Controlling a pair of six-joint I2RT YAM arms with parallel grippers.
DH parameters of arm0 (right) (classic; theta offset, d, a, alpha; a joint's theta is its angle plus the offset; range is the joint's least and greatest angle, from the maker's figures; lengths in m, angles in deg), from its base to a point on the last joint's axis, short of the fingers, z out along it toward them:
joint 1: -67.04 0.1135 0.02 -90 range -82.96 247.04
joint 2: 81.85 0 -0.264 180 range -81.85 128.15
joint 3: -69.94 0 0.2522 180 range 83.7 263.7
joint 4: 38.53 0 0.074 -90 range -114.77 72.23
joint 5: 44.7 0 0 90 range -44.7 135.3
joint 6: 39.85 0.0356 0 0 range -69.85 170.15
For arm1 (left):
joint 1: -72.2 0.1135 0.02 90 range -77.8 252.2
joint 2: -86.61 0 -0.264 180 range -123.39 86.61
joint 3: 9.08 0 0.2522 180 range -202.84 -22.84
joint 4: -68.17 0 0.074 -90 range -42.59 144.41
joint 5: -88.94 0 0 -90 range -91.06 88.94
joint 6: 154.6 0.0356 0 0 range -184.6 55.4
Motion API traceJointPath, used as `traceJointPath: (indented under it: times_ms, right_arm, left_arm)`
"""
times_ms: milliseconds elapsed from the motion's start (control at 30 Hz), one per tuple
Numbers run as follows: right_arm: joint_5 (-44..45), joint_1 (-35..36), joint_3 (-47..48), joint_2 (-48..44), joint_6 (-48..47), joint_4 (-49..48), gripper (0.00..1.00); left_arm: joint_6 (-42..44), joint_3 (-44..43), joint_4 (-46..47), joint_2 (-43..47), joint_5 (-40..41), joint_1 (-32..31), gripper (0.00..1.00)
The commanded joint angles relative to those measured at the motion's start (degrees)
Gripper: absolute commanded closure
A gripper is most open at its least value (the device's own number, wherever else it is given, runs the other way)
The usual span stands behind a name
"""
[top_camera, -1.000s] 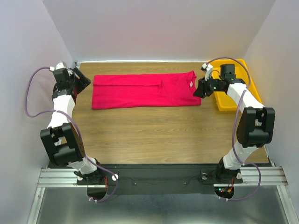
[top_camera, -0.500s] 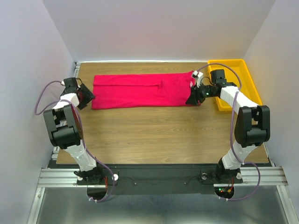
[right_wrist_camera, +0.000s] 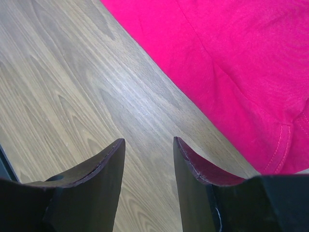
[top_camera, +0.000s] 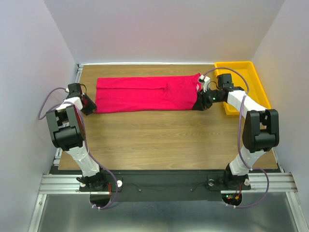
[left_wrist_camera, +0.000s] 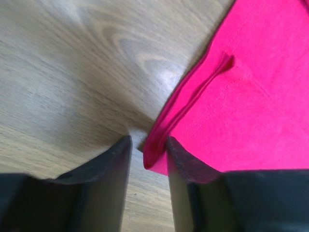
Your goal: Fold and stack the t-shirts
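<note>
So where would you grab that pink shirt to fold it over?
Probably at its two near corners, one from each short end. The t-shirt lies flat as a long strip, so only its edges offer a lip, and a low finger sliding in from outside can get under. The left gripper straddles the left corner's hem that way.

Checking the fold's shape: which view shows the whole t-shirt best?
Top external: the t-shirt lies there whole, a long folded strip. Left wrist shows only a hemmed corner; right wrist only one edge.
</note>
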Motion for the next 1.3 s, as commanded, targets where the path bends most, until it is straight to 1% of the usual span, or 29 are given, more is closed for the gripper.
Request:
traceJointPath:
  times_ms: [0,67,100,167,200,233,267,300,433,533,633,767,800,867,1033,1100,1167,1267]
  right_arm:
    - [0.05,-0.37,-0.10,-3.00,0.50,-2.27,0.50]
    - [0.05,-0.37,-0.10,-3.35,0.33,-2.19,0.50]
    - [0.05,-0.28,-0.19,-3.61,0.24,-2.19,0.50]
    - [0.05,-0.45,-0.36,-4.14,0.15,-2.19,0.50]
    - [-0.04,-0.45,-0.45,-4.32,0.15,-2.19,0.50]
    - [-0.04,-0.45,-0.54,-4.49,0.06,-2.19,0.50]
    - [0.05,-0.37,-0.54,-4.84,0.06,-2.19,0.50]
    - [0.31,-0.54,-0.63,-5.02,-0.11,-2.19,0.50]
    - [0.49,-0.81,-0.63,-5.81,-0.20,-2.10,0.50]
    - [0.58,-0.89,-0.80,-6.34,-0.29,-2.10,0.50]
    - [0.67,-1.07,-1.07,-6.78,-0.55,-2.10,0.50]
    - [0.84,-1.24,-1.33,-6.61,-0.82,-2.01,0.50]
    - [1.02,-1.25,-1.33,-6.52,-0.82,-2.01,0.50]
    - [1.63,-1.25,-1.24,-6.25,-0.55,-2.01,0.50]
    - [3.21,-1.25,-0.72,-5.55,0.67,-2.10,0.50]
    - [3.57,-1.33,-0.45,-5.37,1.29,-2.10,0.50]
    - [3.65,-1.33,-0.36,-5.29,1.64,-2.10,0.50]
    - [3.74,-1.33,-0.28,-5.29,1.99,-2.10,0.50]
  left_arm:
    - [0.55,2.87,-2.70,-0.13,-1.87,-0.23,0.64]
    - [0.20,4.01,-2.87,0.31,-2.49,-0.32,0.68]
    - [0.11,5.32,-2.70,0.66,-3.27,-0.32,0.73]
    - [-0.41,7.08,-2.61,1.19,-3.72,-0.32,0.78]
    - [-0.50,7.70,-2.61,1.80,-4.24,-0.49,0.84]
    - [-0.77,8.32,-2.52,2.15,-5.29,-0.41,0.87]
    - [-1.12,10.06,-2.43,2.85,-5.73,-0.41,0.88]
    - [-1.99,10.95,-2.17,4.69,-7.31,-0.58,0.91]
    - [-3.66,15.08,-2.17,9.00,-9.95,-0.50,0.95]
    - [-4.63,17.90,-2.87,12.70,-9.96,-0.50,0.99]
    - [-5.68,20.27,-4.63,17.09,-10.39,-0.58,1.00]
    - [-6.39,21.94,-9.71,23.41,-10.93,-0.50,1.00]
    - [-6.74,23.16,-10.42,26.56,-11.10,-0.67,1.00]
    - [-7.36,24.58,-12.87,29.74,-12.24,-0.58,1.00]
    - [-9.12,30.38,-17.98,41.34,-15.93,-1.02,1.00]
    - [-8.42,30.83,-22.28,44.77,-15.33,-1.02,1.00]
    - [-6.75,31.35,-24.22,46.01,-14.53,-1.64,1.00]
    - [-7.36,33.46,-23.62,47.68,-14.88,-2.08,0.99]
